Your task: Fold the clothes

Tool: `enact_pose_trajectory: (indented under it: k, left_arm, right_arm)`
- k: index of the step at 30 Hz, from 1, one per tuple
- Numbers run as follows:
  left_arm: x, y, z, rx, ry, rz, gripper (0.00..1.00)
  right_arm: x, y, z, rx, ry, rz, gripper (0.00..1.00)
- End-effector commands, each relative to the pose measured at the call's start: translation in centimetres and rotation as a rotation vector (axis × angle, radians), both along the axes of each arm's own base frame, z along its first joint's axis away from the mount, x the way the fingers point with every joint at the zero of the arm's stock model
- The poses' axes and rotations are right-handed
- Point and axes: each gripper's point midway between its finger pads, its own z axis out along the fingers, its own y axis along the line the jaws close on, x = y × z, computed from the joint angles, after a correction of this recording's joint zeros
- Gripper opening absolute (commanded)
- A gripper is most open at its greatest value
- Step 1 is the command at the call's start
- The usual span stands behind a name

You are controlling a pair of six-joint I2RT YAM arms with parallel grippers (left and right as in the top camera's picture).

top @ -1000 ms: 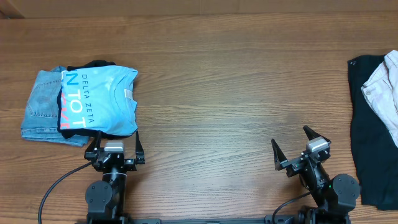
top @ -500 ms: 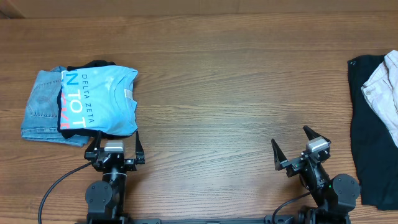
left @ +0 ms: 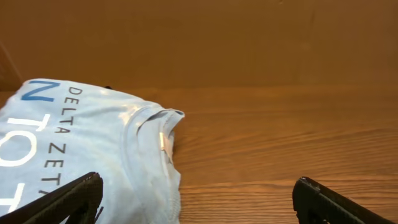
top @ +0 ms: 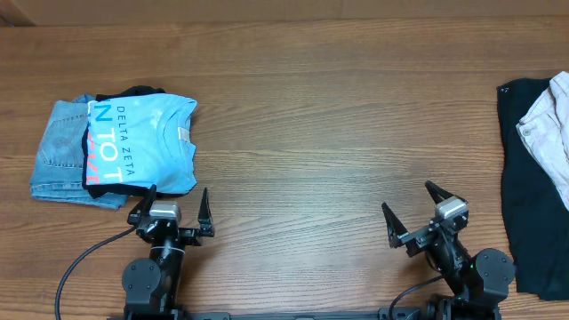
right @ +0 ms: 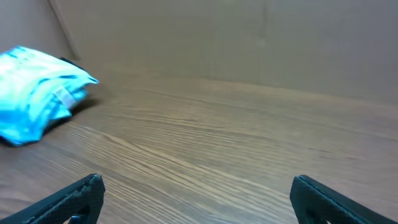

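Observation:
The pale beige shorts (top: 549, 133) lie at the far right edge of the table in the overhead view, on top of a large black garment (top: 524, 187), partly cut off by the frame. My left gripper (top: 172, 206) is open and empty at the front left, just below the folded pile. My right gripper (top: 411, 211) is open and empty at the front right, left of the black garment. In the wrist views both pairs of fingers (left: 199, 199) (right: 199, 199) are wide apart, the right pair over bare wood. The shorts do not show in either wrist view.
A folded light blue "DELTA ZETA" T-shirt (top: 142, 147) lies on folded blue jeans (top: 58, 156) at the left; the shirt also shows in the left wrist view (left: 81, 149) and the right wrist view (right: 37, 87). Brown wooden table (top: 338, 116).
Both grippers have moved slightly toward each other. The left gripper's fingers have stayed wide open. The clothes have not moved.

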Motion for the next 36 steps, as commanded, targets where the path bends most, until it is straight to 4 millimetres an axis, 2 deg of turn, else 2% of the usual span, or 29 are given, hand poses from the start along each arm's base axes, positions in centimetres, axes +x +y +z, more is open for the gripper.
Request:
enact_pose_trajectory:
  k: [1,3,5,8,11,14,16,19,21,22,23,25,26,28,31,32,36]
  left_arm:
    - [-0.1,-0.8,-0.1,-0.033,0.006,-0.047,1.00]
    - [-0.1,-0.8,-0.1,-0.033,0.009,-0.048,1.00]
    - [-0.2,-0.9,0.8,-0.023,-0.003,-0.053,1.00]
    - [-0.2,-0.4,4.0,-0.019,-0.030,-0.025,1.00]
    - [0.9,-0.4,7.3,-0.020,0.007,-0.025,1.00]
    - [3.3,-0.7,9.7,-0.014,0.146,-0.036,1.00]
    - [5.4,-0.8,11.1,-0.004,0.290,-0.040,1.00]
    - [8.7,-1.4,13.6,-0.011,0.499,-0.066,1.00]
    - [10.3,-1.5,14.8,-0.012,0.602,-0.066,1.00]
    - [11.0,-1.6,15.5,-0.015,0.643,-0.071,1.00]
    - [11.6,-2.0,16.0,-0.030,0.672,-0.088,1.00]
    - [12.3,-3.7,16.9,-0.074,0.703,-0.182,1.00]
    - [12.8,-4.3,17.3,-0.088,0.700,-0.212,1.00]
    - [13.5,-4.9,17.7,-0.103,0.683,-0.248,1.00]
    - [14.0,-4.6,18.0,-0.088,0.659,-0.238,1.00]
    - [14.1,-4.5,18.0,-0.083,0.654,-0.228,1.00]
    - [14.2,-4.5,18.0,-0.085,0.654,-0.228,1.00]
  right_arm:
    - [-0.3,0.6,0.3,0.095,0.032,0.028,1.00]
    - [-0.3,0.6,0.8,0.135,0.035,0.024,1.00]
    - [-0.4,0.7,2.1,0.180,0.035,0.021,1.00]
    - [-0.8,0.4,4.6,0.198,0.034,-0.002,1.00]
    - [0.2,-0.5,6.7,0.270,0.105,-0.063,1.00]
    - [2.1,-0.8,7.5,0.314,0.243,-0.084,1.00]
    - [4.0,-1.3,8.2,0.322,0.338,-0.099,1.00]
    - [7.8,-2.4,10.9,0.234,0.419,-0.113,1.00]
    - [9.7,-2.1,12.6,0.258,0.523,-0.077,1.00]
    - [10.1,-1.7,12.7,0.276,0.573,-0.051,1.00]
    - [10.6,-1.8,12.0,0.291,0.655,-0.052,1.00]
    - [12.4,-2.5,11.1,0.299,0.721,-0.080,1.00]
    - [13.1,-3.7,10.6,0.296,0.766,-0.135,1.00]
    - [14.9,-8.2,9.3,0.271,0.879,-0.337,1.00]
    - [16.8,-14.5,8.5,0.258,0.968,-0.582,1.00]
    - [17.8,-17.5,8.2,0.265,0.977,-0.693,1.00]
    - [20.9,-25.1,6.7,0.331,0.940,-0.861,1.00]
